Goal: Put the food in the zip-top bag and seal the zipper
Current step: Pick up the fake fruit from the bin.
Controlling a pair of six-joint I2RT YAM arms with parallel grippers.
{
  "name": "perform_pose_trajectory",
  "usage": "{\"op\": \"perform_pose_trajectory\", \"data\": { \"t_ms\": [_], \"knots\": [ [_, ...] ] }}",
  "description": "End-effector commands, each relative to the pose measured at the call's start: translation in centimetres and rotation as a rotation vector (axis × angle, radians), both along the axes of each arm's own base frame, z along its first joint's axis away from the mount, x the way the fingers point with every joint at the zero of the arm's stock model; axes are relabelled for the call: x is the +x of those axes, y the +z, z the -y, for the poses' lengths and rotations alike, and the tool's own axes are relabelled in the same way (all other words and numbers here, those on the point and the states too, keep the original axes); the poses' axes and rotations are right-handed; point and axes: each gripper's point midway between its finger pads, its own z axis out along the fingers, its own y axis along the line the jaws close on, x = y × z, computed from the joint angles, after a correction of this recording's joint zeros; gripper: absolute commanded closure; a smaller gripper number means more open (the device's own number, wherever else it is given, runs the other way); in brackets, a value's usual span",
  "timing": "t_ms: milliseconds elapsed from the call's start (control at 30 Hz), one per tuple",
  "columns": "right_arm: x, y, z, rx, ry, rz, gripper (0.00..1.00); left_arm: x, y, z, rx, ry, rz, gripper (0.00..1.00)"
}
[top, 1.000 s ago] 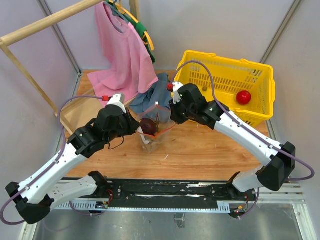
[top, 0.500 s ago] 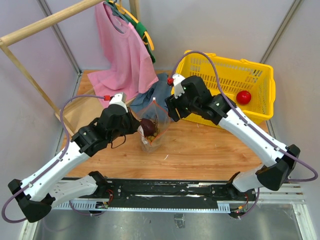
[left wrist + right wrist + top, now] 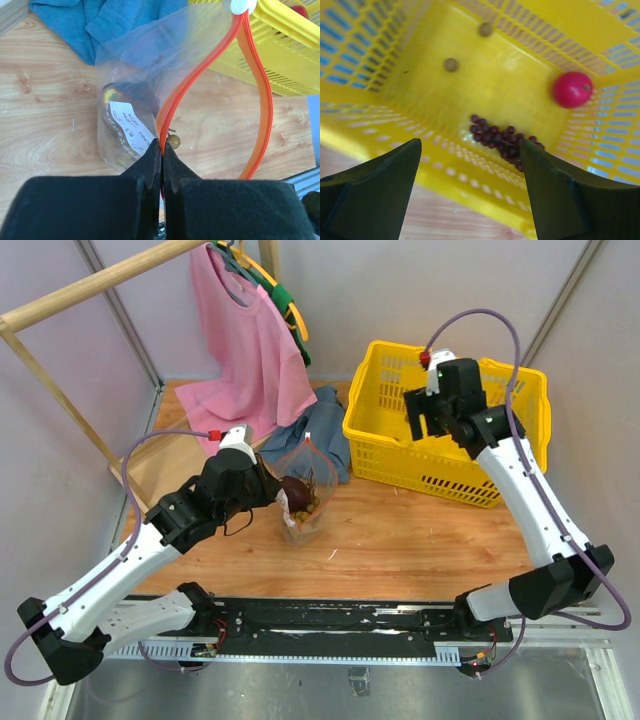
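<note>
Bag (image 3: 135,65) at centre holds a dark fruit (image 3: 293,490), zipper (image 3: 205,70) unsealed, pinched in left tool (image 3: 161,145). Right tool (image 3: 470,145), wide, hovers over red fruit (image 3: 572,89) and grapes (image 3: 502,137) in basket (image 3: 470,75).

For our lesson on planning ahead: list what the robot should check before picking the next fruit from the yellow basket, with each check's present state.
1. The left pincer is shut on the zipper: ok.
2. The zip-top bag has its mouth parted: ok.
3. The right pincer is open, empty, over the yellow basket: ok.
4. The grape bunch lies free on the basket floor: ok.
5. The red fruit is apart from the grapes: ok.
6. All food bagged: not ok, fruit remains in the basket.
</note>
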Motion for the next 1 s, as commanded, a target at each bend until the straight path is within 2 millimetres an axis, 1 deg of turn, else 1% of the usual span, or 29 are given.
{"op": "perform_pose_trajectory", "data": {
  "t_ms": [0, 67, 167, 267, 333, 467, 600, 700, 767, 833, 967],
  "knots": [
    [3.0, -0.1, 6.4, -0.057, -0.205, 0.047, 0.17, 0.6, 0.7, 0.0, -0.013, 0.004, 0.040, 1.00],
    [4.2, -0.9, 9.4, -0.069, -0.297, 0.059, 0.16, 0.6, 0.7, 0.0, -0.011, 0.004, 0.040, 1.00],
    [6.1, -2.7, 12.8, -0.059, -0.385, 0.066, 0.13, 0.6, 0.5, 0.1, -0.009, -0.001, 0.039, 1.00],
    [8.0, -4.8, 15.7, -0.058, -0.462, 0.072, 0.09, 0.6, 0.5, 0.1, -0.007, -0.008, 0.043, 1.00],
    [9.0, -6.2, 17.1, -0.056, -0.493, 0.082, 0.07, 0.6, 0.7, 0.0, -0.001, -0.006, 0.046, 1.00],
    [11.0, -8.7, 19.4, -0.042, -0.528, 0.119, 0.00, 0.6, 0.9, -0.3, 0.004, 0.000, 0.056, 1.00],
    [12.7, -11.2, 21.5, -0.053, -0.556, 0.117, 0.02, 0.6, 0.8, -0.3, 0.005, 0.001, 0.058, 1.00],
    [13.8, -12.6, 23.0, -0.065, -0.582, 0.119, 0.02, 0.6, 0.8, -0.2, 0.002, -0.007, 0.058, 1.00],
    [14.5, -13.7, 23.4, -0.066, -0.580, 0.109, 0.02, 0.6, 0.7, -0.1, 0.001, -0.013, 0.058, 1.00],
    [15.0, -15.4, 23.5, -0.052, -0.568, 0.082, 0.02, 0.7, 0.7, 0.0, 0.003, -0.016, 0.058, 1.00],
    [15.5, -18.2, 24.2, -0.034, -0.589, 0.039, 0.02, 0.7, 0.6, 0.0, 0.006, -0.018, 0.055, 1.00]
  ]
}}
